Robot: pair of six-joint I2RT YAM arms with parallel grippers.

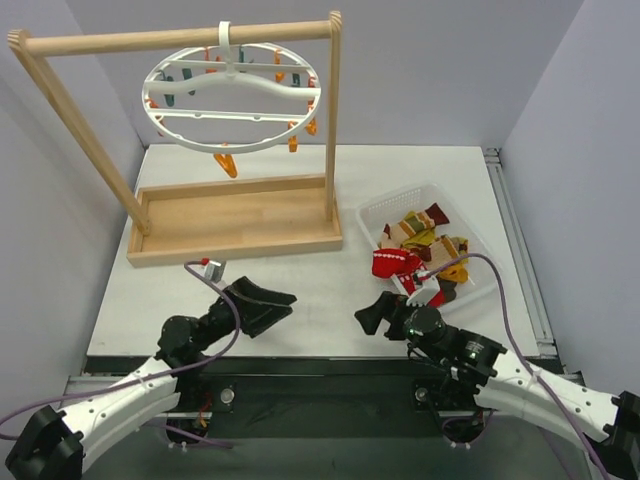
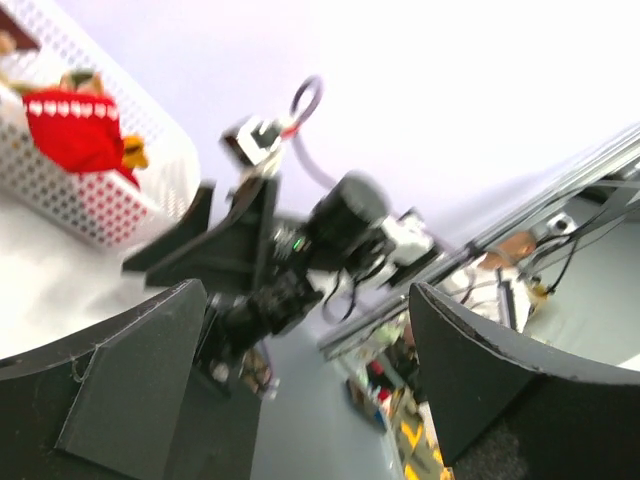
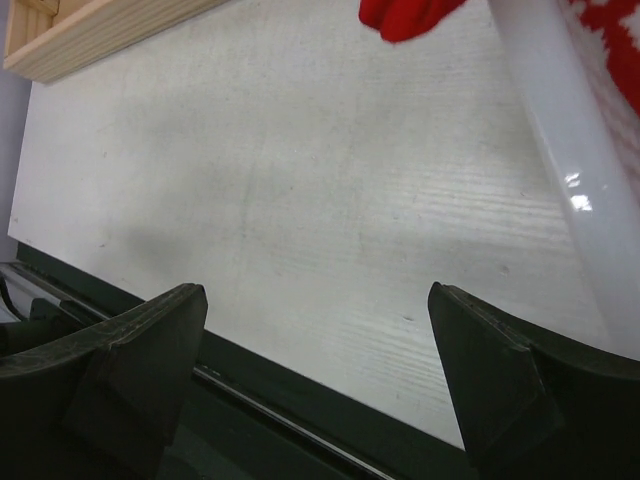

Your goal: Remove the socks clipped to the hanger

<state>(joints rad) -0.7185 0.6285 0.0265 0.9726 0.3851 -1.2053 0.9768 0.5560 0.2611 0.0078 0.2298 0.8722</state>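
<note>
Two grippers over table (image 1: 310, 285) near edge, both with jaws spread wide and empty. Left gripper (image 1: 282, 308) near-left. Right gripper (image 1: 375, 311) near-right, just beside white mesh basket (image 1: 372, 214). Socks (image 1: 425, 240) piled in basket, right of centre; red sock (image 1: 393, 263) draped over its near rim. Far-left: wooden rack (image 1: 240, 215), hanger (image 1: 250, 84) hooked on top bar, orange and teal clips (image 1: 226, 163) dangling from ring.

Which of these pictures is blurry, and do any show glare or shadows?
Left wrist view: blurred and tilted, with the basket and the red sock looking soft. Right wrist view: a bright glare spot on the basket's rim and a faint shadow across the table. Top view: sharp and evenly lit, with only soft shadows around the wooden rack.
</note>
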